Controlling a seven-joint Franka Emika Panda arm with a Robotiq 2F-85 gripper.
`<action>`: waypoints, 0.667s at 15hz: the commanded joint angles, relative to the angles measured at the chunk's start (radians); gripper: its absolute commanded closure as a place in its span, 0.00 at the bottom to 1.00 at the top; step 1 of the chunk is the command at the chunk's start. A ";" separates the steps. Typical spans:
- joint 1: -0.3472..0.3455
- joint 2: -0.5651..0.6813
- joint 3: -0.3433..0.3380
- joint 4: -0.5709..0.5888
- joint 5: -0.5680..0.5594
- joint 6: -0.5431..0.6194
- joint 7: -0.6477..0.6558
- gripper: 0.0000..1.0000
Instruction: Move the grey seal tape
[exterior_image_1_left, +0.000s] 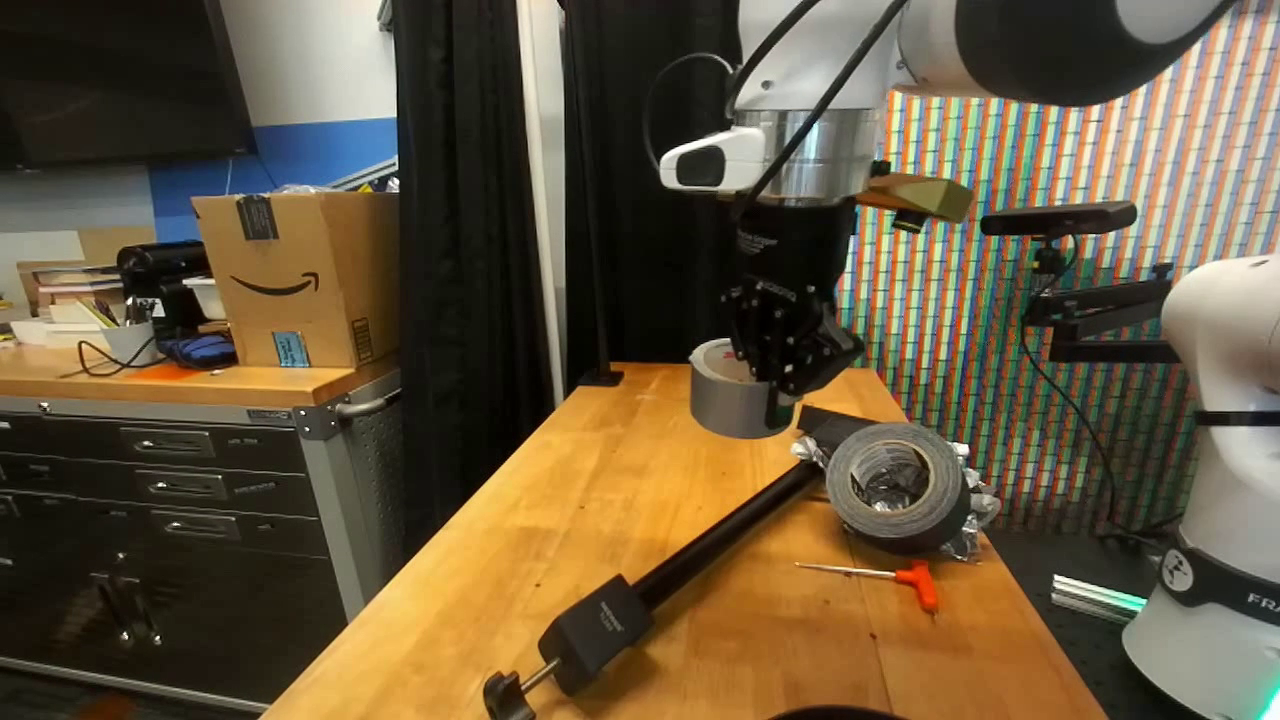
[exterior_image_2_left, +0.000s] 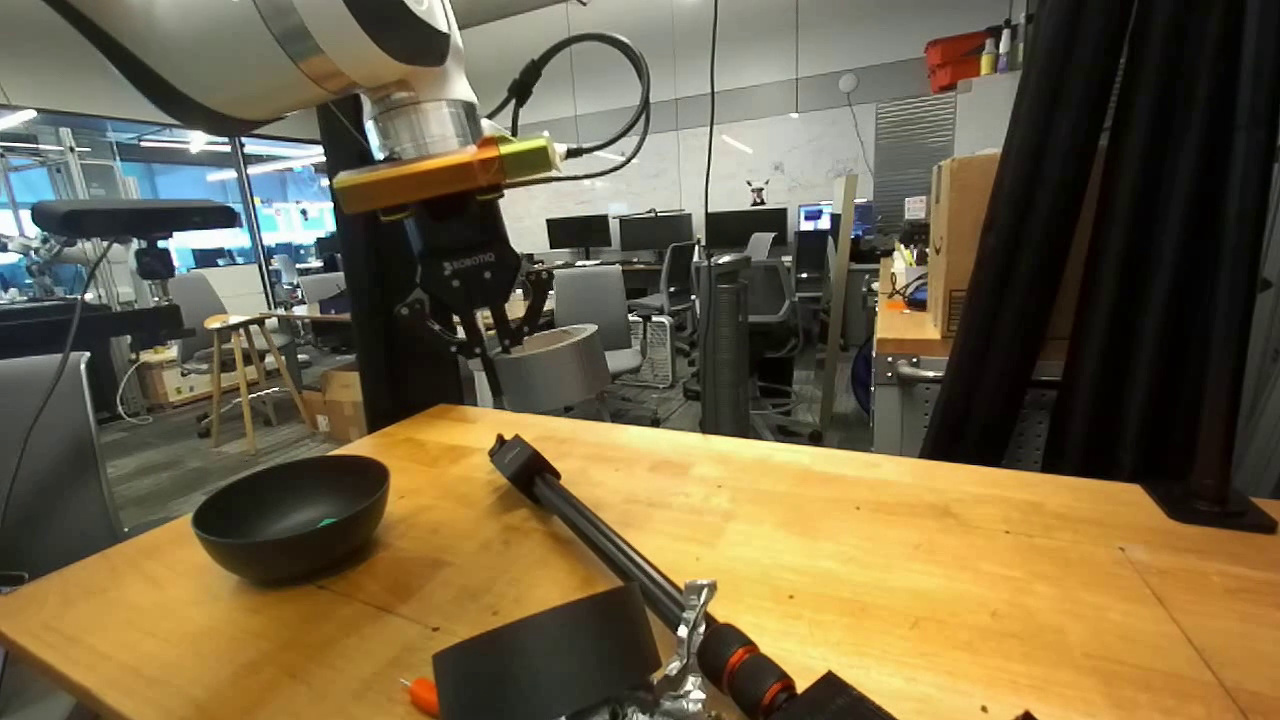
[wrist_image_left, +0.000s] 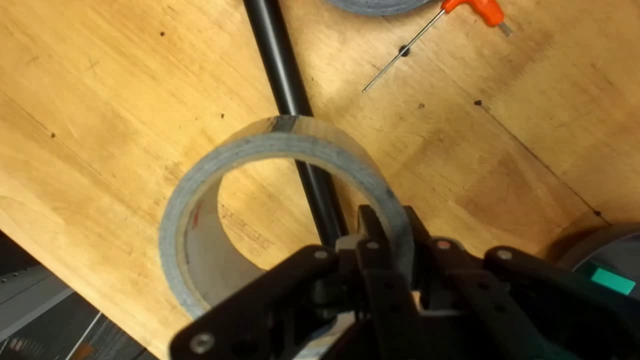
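The grey seal tape is a wide grey ring-shaped roll (exterior_image_1_left: 730, 408) that also shows in an exterior view (exterior_image_2_left: 558, 370) and in the wrist view (wrist_image_left: 212, 255). My gripper (exterior_image_1_left: 780, 385) is shut on one side of its wall, one finger inside the ring and one outside, as the wrist view (wrist_image_left: 390, 216) shows. The roll hangs in the air above the table, roughly level, its hole facing up. In the wrist view the fingers hide the near part of the roll. In an exterior view the gripper (exterior_image_2_left: 503, 368) holds it above the table's far edge.
A black bar with a clamp block (exterior_image_1_left: 720, 535) lies across the wooden table under the held roll. A darker tape roll (exterior_image_1_left: 945, 490) with crumpled foil (exterior_image_2_left: 690, 650) rests near it. An orange-handled hex key (exterior_image_1_left: 920, 585) lies beside. A black bowl (exterior_image_2_left: 290, 530) holds a green piece (wrist_image_left: 612, 281).
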 joint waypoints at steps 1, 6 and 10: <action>0.016 -0.148 -0.032 -0.113 0.028 -0.008 -0.017 0.97; 0.038 -0.182 -0.036 -0.182 0.051 -0.019 -0.008 0.97; 0.091 -0.181 -0.011 -0.212 0.071 -0.031 -0.006 0.97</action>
